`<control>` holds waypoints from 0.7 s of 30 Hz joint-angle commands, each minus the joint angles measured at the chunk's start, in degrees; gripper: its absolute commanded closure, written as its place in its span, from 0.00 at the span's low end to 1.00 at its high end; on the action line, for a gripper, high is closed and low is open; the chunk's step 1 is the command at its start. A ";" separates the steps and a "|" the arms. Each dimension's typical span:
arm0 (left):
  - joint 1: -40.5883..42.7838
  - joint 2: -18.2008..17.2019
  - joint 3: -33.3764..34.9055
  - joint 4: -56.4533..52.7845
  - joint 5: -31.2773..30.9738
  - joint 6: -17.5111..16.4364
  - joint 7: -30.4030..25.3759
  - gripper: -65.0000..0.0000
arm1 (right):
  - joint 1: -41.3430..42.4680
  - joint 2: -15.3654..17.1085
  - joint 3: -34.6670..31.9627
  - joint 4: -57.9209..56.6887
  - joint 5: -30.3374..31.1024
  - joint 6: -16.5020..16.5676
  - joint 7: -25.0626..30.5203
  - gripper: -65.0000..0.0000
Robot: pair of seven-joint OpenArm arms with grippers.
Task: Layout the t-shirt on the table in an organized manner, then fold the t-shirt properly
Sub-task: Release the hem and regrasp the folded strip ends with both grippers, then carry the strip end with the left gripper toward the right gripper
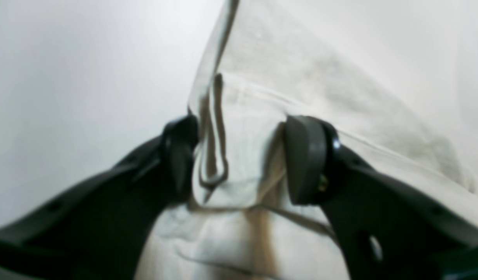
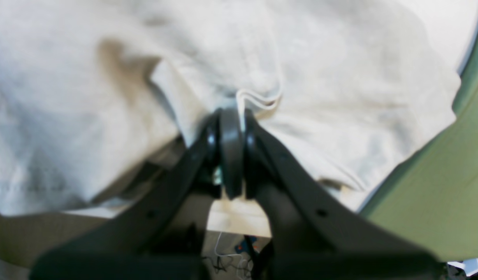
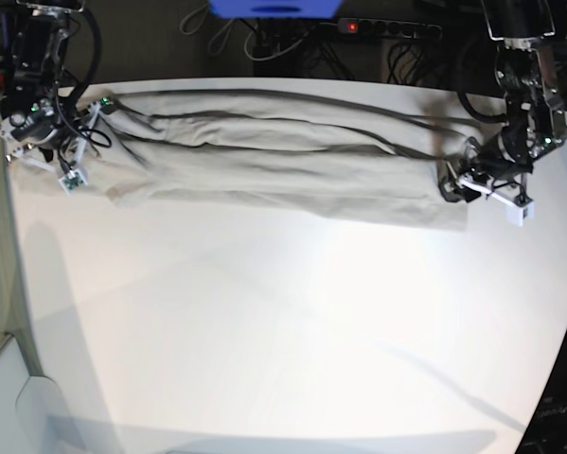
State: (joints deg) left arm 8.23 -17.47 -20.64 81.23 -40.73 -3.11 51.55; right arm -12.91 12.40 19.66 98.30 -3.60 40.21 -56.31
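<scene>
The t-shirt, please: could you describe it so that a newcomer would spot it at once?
Look at the white table; along its far edge lies the t-shirt, a long beige band of soft cloth. It stretches between the left gripper and the right gripper, the only fabric there.

blue object (image 3: 274, 8) at top edge of base view, behind far side of work surface, cut off by frame; kind can't be told. black power strip (image 3: 387, 28) just right of it on dark floor, small red light lit at its left end. black cables (image 3: 292, 43) loop nearby. right wrist view: green surface (image 2: 437, 186) fills right side, soft-looking, blurred. tangle of thin wires (image 2: 231, 260) at bottom centre, too blurred to id.
</scene>
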 commanded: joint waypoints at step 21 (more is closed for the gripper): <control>4.74 4.42 -1.55 15.87 6.93 3.77 5.20 1.00 | 2.31 0.91 -0.28 -0.68 0.12 -0.21 -0.08 1.00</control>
State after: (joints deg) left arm 14.17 -12.19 -22.02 95.57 -32.86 1.21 57.76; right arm -11.33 12.53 19.29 97.01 -3.66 40.21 -56.82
